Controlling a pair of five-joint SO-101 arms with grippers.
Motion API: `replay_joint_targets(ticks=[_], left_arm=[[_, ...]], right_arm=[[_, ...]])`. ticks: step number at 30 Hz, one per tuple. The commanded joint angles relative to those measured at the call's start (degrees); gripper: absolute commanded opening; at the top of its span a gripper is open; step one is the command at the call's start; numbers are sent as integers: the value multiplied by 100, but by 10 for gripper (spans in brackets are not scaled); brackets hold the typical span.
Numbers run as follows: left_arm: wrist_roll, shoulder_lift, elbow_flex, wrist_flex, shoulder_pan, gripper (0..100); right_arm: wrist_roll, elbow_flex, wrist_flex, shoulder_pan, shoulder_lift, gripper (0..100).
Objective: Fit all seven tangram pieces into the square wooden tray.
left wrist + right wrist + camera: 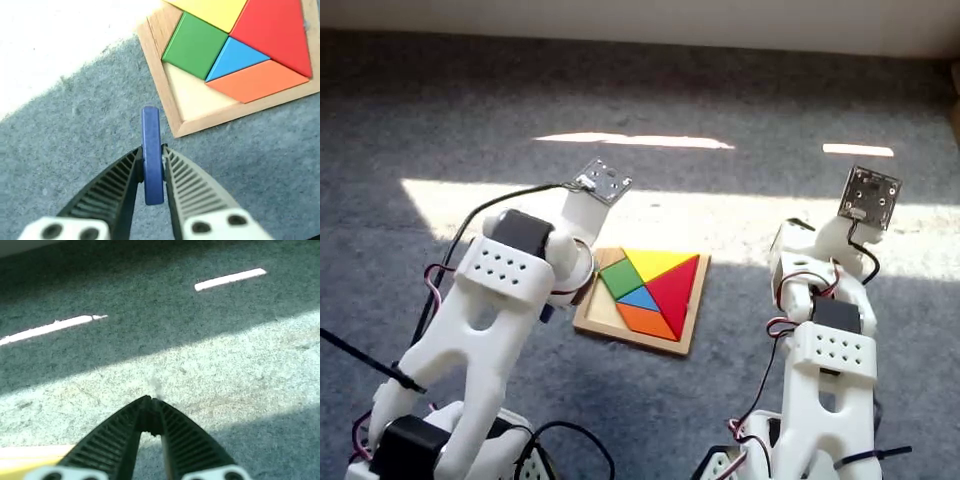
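Note:
The square wooden tray (588, 318) lies on the carpet between the two arms and holds a yellow piece (658, 262), a red piece (678, 287), a green piece (619, 276), a light blue piece (639, 298) and an orange piece (648, 320). In the left wrist view the tray (160, 75) has a bare wooden corner (192, 95) beside the green piece (195, 45). My left gripper (151, 160) is shut on a dark blue piece (151, 150), held on edge just outside that corner. My right gripper (151, 405) is shut with nothing in it, over the carpet to the right of the tray.
Grey-blue carpet (740, 90) covers the whole floor, with a bright band of sunlight (720, 215) across it behind the tray. Cables (450, 250) trail from both arms near the front edge.

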Motion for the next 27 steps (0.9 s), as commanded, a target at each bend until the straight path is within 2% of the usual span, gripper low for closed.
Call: replay_joint_targets(ticks=[1,9,14,19,23,27], left_arm=[[571,-207,-215,-290,497,14],[2382,-207,-198,-492,910,11],[3068,-207,470,-1925,1024,5],[4264,-207,1385,-3349,1059,5],[4668,-207,1736,-3956,1059,5],[4677,-207,1798,-3991,1068,6]], right_arm=[[70,-31,-145,-13,-189,10],[70,-40,-145,-4,-189,10],[70,-40,-145,-4,-189,10],[70,-40,-145,-4,-189,10],[70,-40,-145,-4,-189,10],[70,-48,-145,-4,-189,10]])
